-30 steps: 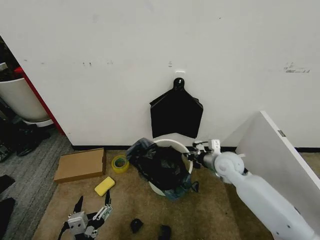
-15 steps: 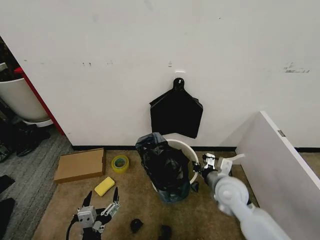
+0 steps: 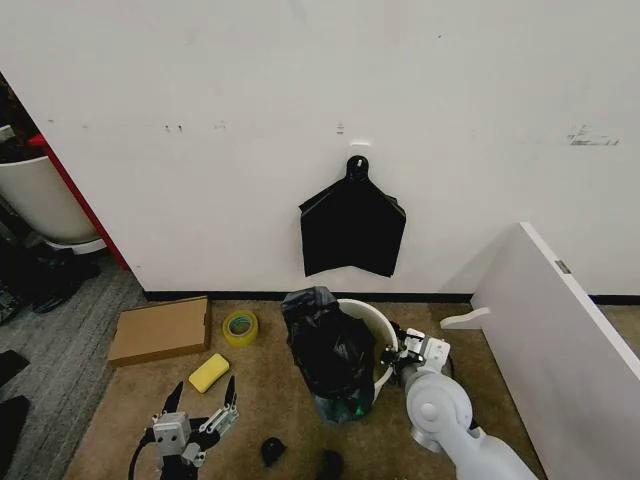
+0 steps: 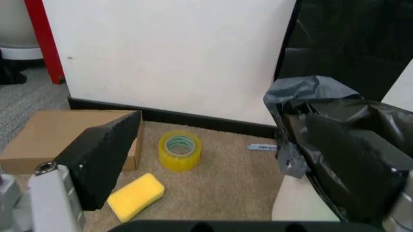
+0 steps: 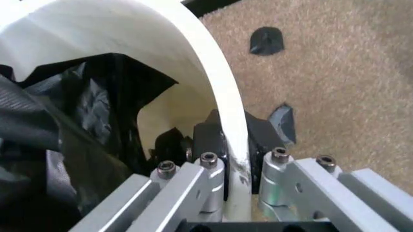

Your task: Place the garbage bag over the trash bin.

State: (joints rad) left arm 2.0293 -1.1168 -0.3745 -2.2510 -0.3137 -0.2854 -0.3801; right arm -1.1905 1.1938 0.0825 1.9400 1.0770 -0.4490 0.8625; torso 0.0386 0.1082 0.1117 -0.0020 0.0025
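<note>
The white trash bin (image 3: 372, 322) stands on the carpet by the wall. The black garbage bag (image 3: 325, 345) is bunched over its left side, spilling into the bin and down its front. My right gripper (image 3: 392, 357) is shut on the bin's right rim (image 5: 216, 92); one black pad (image 5: 208, 137) is inside the wall and the other outside. The bag (image 5: 71, 130) lies inside the bin beside the inner pad. My left gripper (image 3: 196, 418) hangs open low at the left, away from the bin. Its black finger (image 4: 103, 152) points forward.
A flat black bundle (image 3: 352, 228) hangs on the wall above the bin. A white board (image 3: 560, 330) leans at the right. Left of the bin lie a cardboard box (image 3: 160, 330), yellow tape roll (image 3: 240, 327) and yellow sponge (image 3: 208, 372). Black scraps (image 3: 272, 450) lie in front.
My right arm has drawn back toward me, its gripper pulling the bin along by its right rim. The bag has gathered higher over the bin's left side. The left gripper shifted slightly sideways.
</note>
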